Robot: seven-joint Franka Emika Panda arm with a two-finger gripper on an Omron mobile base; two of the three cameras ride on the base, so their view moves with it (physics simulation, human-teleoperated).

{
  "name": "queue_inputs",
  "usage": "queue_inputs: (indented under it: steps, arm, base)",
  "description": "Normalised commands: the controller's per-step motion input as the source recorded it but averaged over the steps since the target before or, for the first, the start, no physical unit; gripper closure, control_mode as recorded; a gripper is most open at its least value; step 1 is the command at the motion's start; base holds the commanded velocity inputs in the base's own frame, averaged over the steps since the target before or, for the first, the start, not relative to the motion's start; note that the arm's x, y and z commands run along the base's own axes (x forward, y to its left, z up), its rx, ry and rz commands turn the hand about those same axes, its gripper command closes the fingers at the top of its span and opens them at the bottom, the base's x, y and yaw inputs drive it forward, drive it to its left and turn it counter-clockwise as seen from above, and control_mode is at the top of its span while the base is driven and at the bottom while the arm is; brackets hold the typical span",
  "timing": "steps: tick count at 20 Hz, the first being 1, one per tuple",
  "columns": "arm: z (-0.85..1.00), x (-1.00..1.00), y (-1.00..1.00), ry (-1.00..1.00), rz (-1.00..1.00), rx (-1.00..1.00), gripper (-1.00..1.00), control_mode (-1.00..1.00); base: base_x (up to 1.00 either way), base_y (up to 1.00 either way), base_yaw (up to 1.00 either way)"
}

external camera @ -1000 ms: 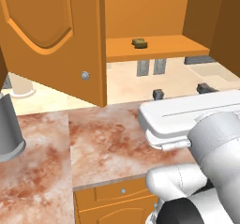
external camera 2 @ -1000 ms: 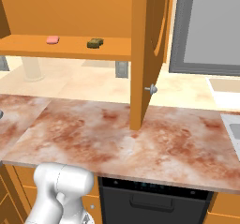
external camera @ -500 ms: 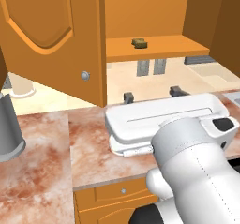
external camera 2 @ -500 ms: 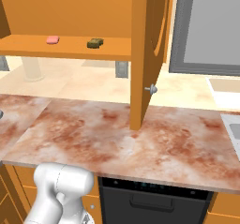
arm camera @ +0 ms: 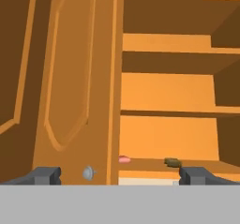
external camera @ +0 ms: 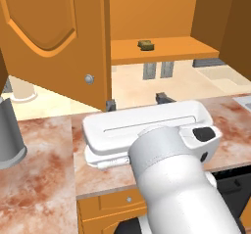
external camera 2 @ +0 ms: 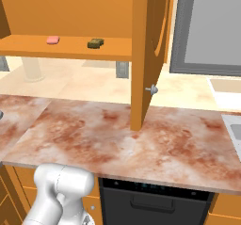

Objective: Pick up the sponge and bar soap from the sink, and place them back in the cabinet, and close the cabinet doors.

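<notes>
the gripper (external camera: 138,102) hangs over the marbled counter (external camera 2: 117,134), jaws spread wide and holding nothing, its dark fingertips (arm camera: 45,175) aimed at the cabinet (arm camera: 168,82). just beyond them the left cabinet door (external camera: 54,37) stands swung open, its round silver knob (arm camera: 89,173) near the bottom edge. farther back, on the lowest shelf (external camera 2: 66,47), the bar soap (external camera 2: 52,40) lies left of the sponge (external camera 2: 95,43), a little apart.

On the cabinet (external camera 2: 70,48) shelf you see the bar soap (external camera 2: 52,40) left of the sponge (external camera 2: 95,43), well apart; both doors (external camera: 54,37) stand open above the counter (external camera 2: 122,139).
</notes>
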Motion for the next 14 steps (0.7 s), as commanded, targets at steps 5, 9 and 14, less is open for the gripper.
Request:
queue_inputs:
  steps: [5,9,14]
  arm:
    - [-0.04,0.20,0.27,0.00,0.00,0.00,-1.00,-1.00]
    - [-0.04,0.29,0.27,0.00,0.00,0.00,-1.00,-1.00]
    - [0.00,0.31,0.24,0.00,0.00,0.00,-1.00,-1.00]
  base:
    - [0.00,0.00,0.00]
    - [0.00,0.00,0.00]
    - [0.00,0.00,0.00]
